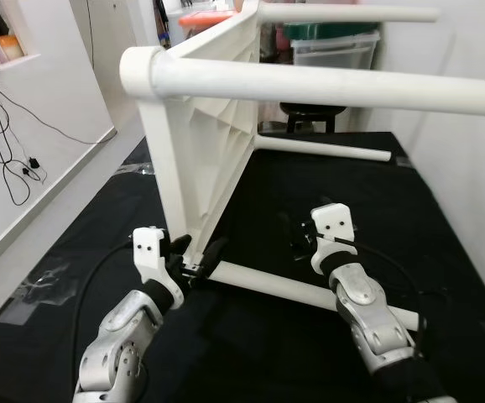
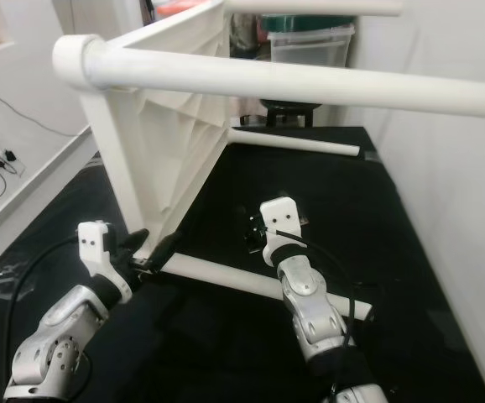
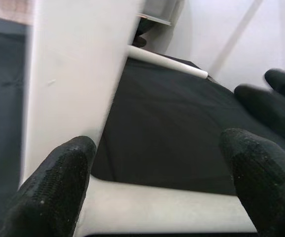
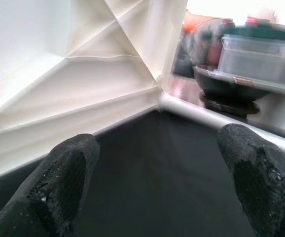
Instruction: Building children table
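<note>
Left hand (image 1: 199, 262) sits at the low corner of the white children table (image 1: 205, 143), fingers (image 3: 63, 182) spread apart around the base of the bottom leg (image 1: 310, 294), not closed on it. Right hand (image 1: 297, 239) hovers over the black mat (image 1: 410, 218), fingers (image 4: 66, 180) apart, holding nothing, pointed at the ribbed underside of the table. Table lies tipped on its side on the mat, legs sticking out sideways; upper leg (image 1: 326, 86) runs across the head view. Clear storage box (image 1: 335, 46) behind, cables (image 1: 7, 159) on the wall at left.
</note>
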{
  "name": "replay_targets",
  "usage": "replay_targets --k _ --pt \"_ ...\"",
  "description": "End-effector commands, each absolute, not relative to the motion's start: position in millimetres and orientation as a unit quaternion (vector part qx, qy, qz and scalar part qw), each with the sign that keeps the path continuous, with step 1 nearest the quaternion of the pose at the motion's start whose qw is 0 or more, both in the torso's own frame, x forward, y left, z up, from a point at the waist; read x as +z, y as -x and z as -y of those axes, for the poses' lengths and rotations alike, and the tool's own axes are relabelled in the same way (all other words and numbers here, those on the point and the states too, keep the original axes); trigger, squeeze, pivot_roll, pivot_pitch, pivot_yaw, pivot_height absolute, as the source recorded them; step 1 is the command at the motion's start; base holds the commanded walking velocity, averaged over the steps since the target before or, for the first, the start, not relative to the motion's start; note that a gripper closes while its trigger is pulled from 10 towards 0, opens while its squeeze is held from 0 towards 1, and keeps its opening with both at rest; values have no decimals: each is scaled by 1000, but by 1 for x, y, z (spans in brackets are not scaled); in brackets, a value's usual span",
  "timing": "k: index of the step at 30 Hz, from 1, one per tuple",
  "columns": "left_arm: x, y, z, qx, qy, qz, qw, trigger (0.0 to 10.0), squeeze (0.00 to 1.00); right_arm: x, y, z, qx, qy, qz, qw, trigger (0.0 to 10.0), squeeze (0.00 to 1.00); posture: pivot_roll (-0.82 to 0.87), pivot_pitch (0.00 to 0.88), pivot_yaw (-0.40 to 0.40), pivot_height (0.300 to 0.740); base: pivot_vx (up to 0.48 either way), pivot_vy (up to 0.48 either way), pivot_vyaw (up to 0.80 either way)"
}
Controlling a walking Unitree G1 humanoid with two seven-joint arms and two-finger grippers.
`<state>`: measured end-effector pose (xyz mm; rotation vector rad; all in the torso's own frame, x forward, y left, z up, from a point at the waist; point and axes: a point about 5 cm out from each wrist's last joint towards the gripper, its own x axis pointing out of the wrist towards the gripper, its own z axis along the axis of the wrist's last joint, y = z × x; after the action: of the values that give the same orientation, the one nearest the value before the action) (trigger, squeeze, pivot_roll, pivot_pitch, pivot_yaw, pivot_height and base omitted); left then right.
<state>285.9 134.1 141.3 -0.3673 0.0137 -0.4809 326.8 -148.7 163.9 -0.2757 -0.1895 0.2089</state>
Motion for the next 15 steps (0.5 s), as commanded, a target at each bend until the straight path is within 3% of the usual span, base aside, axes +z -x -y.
replay_targets --k 1,4,5,6,7,8,15 --pt "138 -281 -131 -264 184 -25 946 10000 0 170 -324 154 106 146 105 978 10000 0 -109 24 52 740 0 0 0" --pt "137 -270 -123 -328 175 -47 927 10000 0 191 -309 173 124 177 129 968 10000 0 -126 27 52 740 0 0 0" --pt "135 -269 -126 -325 168 -52 929 4627 0 198 -304 177 130 182 134 965 10000 0 -127 26 51 740 0 0 0" --pt "135 -269 -126 -325 168 -52 929 4627 0 198 -304 177 130 182 134 965 10000 0 -127 26 51 740 0 0 0" --pt "134 -270 -129 -315 160 -54 934 3020 0 202 -301 180 135 186 137 963 10000 0 -127 26 51 740 0 0 0" --pt "132 -272 -134 -303 145 -53 940 0 0 209 -297 184 141 195 142 960 10000 0 -136 25 48 740 0 0 0" --pt "134 -280 -145 -285 111 -42 951 0 0 238 -278 193 182 260 183 931 10000 0 -156 26 51 740 0 0 0"
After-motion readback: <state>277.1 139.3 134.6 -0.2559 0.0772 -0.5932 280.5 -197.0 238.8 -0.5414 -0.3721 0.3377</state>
